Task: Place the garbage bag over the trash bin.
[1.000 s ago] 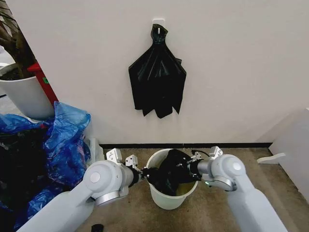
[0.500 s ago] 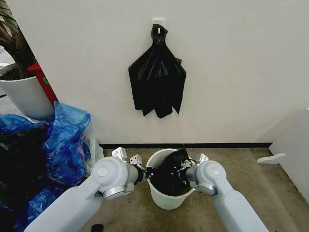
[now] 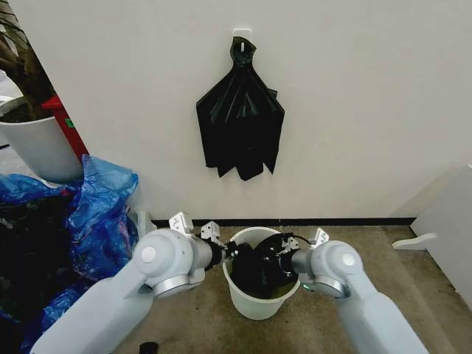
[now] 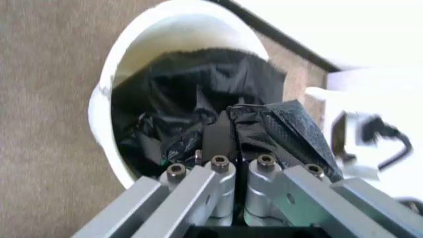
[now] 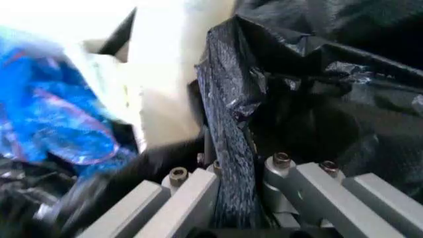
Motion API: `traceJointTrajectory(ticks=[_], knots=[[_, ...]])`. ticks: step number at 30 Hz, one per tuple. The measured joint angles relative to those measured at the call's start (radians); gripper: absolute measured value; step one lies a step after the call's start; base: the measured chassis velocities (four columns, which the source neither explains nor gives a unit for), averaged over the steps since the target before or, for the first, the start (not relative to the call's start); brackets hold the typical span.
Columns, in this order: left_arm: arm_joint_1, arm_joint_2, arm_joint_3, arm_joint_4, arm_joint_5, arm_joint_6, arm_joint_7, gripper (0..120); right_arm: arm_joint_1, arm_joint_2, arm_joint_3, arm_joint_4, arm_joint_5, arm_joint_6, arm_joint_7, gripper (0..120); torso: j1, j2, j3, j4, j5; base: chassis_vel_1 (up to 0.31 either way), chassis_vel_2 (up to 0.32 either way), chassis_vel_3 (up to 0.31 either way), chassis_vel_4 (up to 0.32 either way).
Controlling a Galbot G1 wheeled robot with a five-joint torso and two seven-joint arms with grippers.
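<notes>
Head view | left gripper and right gripper each pinch an edge of the garbage bag, clamped tight | bag slumps between them inside the trash bin | opposite grips likely for spreading the mouth over the rim

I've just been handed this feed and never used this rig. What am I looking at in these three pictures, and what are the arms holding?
The wide picture comes from the robot's head, looking down at a floor by a wall. Its two grey arms meet over the trash bin, a cream bucket. The other two pictures come from cameras on each wrist. The left gripper is shut on an edge of the garbage bag, which hangs inside the bin; the right gripper pinches another fold of it. On the wall hangs a bunch of black bags; blue bags lie to the robot's left.
</notes>
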Motion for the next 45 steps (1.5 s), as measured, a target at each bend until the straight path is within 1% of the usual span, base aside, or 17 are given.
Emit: traceJointTrajectory(ticks=[6, 9, 10, 11, 15, 19, 21, 24, 29, 30, 32, 34, 38, 40, 41, 43, 45], knots=[[0.011, 0.011, -0.042, -0.018, 0.041, 0.0, 0.051, 0, -0.004, -0.024, 0.017, 0.157, 0.029, 0.015, 0.02, 0, 0.0, 0.0, 0.0, 0.0001, -0.0002, 0.0, 0.0, 0.0, 0.0], [0.01, 0.021, -0.053, -0.025, 0.124, -0.008, 0.147, 0, -0.003, -0.047, 0.035, 0.256, 0.043, 0.018, 0.02, 0, 0.0, 0.0, 0.0, 0.0002, -0.0001, 0.0, 0.0, 0.0, 0.0], [0.01, 0.021, -0.053, -0.025, 0.124, -0.008, 0.147, 0, -0.003, -0.047, 0.035, 0.256, 0.043, 0.018, 0.02, 0, 0.0, 0.0, 0.0, 0.0002, -0.0001, 0.0, 0.0, 0.0, 0.0], [0.01, 0.026, -0.059, -0.024, 0.161, -0.014, 0.214, 0, -0.003, -0.057, 0.051, 0.288, 0.051, 0.018, 0.02, 0, 0.0, 0.0, 0.0, 0.0001, -0.0001, 0.0, 0.0, 0.0, 0.0], [0.004, 0.041, -0.065, 0.0, 0.3, -0.038, 0.38, 0, -0.008, -0.086, 0.122, 0.36, 0.056, -0.006, -0.012, 0, 0.0, 0.0, 0.0, 0.0001, -0.0001, 0.0, 0.0, 0.0, 0.0], [-0.016, 0.046, -0.072, 0.017, 0.334, -0.057, 0.445, 0, -0.018, -0.106, 0.206, 0.385, 0.06, -0.035, -0.064, 0, 0.0, 0.0, 0.0, 0.0, 0.0, 0.0, 0.0, 0.0, 0.0], [-0.029, 0.051, -0.074, 0.019, 0.332, -0.062, 0.457, 0, -0.022, -0.114, 0.257, 0.386, 0.08, -0.045, -0.08, 0, 0.0, 0.0, 0.0, -0.0001, 0.0, 0.0, 0.0, 0.0, 0.0], [-0.039, 0.057, -0.076, 0.013, 0.308, -0.062, 0.458, 0, -0.023, -0.121, 0.29, 0.386, 0.104, -0.045, -0.083, 0, 0.0, 0.0, 0.0, 0.0, 0.0, 0.0, 0.0, 0.0, 0.0], [-0.067, 0.103, -0.089, -0.044, 0.168, -0.061, 0.448, 0, -0.017, -0.138, 0.322, 0.383, 0.224, 0.01, -0.08, 0, 0.0, 0.0, 0.0, -0.0002, 0.0, 0.0, 0.0, 0.0, 0.0], [-0.067, 0.103, -0.089, -0.044, 0.168, -0.061, 0.448, 0, -0.017, -0.138, 0.322, 0.383, 0.224, 0.01, -0.08, 0, 0.0, 0.0, 0.0, -0.0002, 0.0, 0.0, 0.0, 0.0, 0.0], [-0.068, 0.129, -0.095, -0.07, 0.116, -0.062, 0.444, 0, -0.006, -0.132, 0.323, 0.382, 0.262, 0.022, -0.083, 0, 0.0, 0.0, 0.0, 0.0003, 0.0, 0.0, 0.0, 0.0, 0.0], [-0.066, 0.161, -0.103, -0.082, 0.086, -0.07, 0.485, 0, 0.009, -0.128, 0.329, 0.381, 0.268, 0.032, -0.107, 0, 0.0, 0.0, 0.0, 0.0003, 0.0, 0.0, 0.0, 0.0, 0.0], [-0.052, 0.176, -0.105, -0.071, 0.096, -0.081, 0.567, 0, 0.022, -0.13, 0.338, 0.38, 0.269, 0.031, -0.154, 0, 0.0, 0.0, 0.0, 0.0001, -0.0001, 0.0, 0.0, 0.0, 0.0], [-0.045, 0.183, -0.107, -0.056, 0.103, -0.088, 0.628, 0, 0.028, -0.133, 0.346, 0.379, 0.268, 0.027, -0.19, 0, 0.0, 0.0, 0.0, 0.0002, -0.0002, 0.0, 0.0, 0.0, 0.0], [-0.044, 0.188, -0.109, -0.04, 0.105, -0.091, 0.681, 0, 0.029, -0.137, 0.355, 0.379, 0.261, 0.023, -0.228, 0, 0.0, 0.0, 0.0, 0.0002, -0.0003, 0.0, 0.0, 0.0, 0.0], [-0.047, 0.191, -0.111, -0.03, 0.104, -0.092, 0.707, 0, 0.029, -0.139, 0.358, 0.379, 0.254, 0.022, -0.245, 0, 0.0, 0.0, 0.0, 0.0002, -0.0002, 0.0, 0.0, 0.0, 0.0], [-0.058, 0.198, -0.117, -0.004, 0.099, -0.091, 0.766, 0, 0.031, -0.149, 0.365, 0.378, 0.222, 0.021, -0.298, 0, 0.0, 0.0, 0.0, -0.0001, -0.0001, 0.0, 0.0, 0.0, 0.0]])
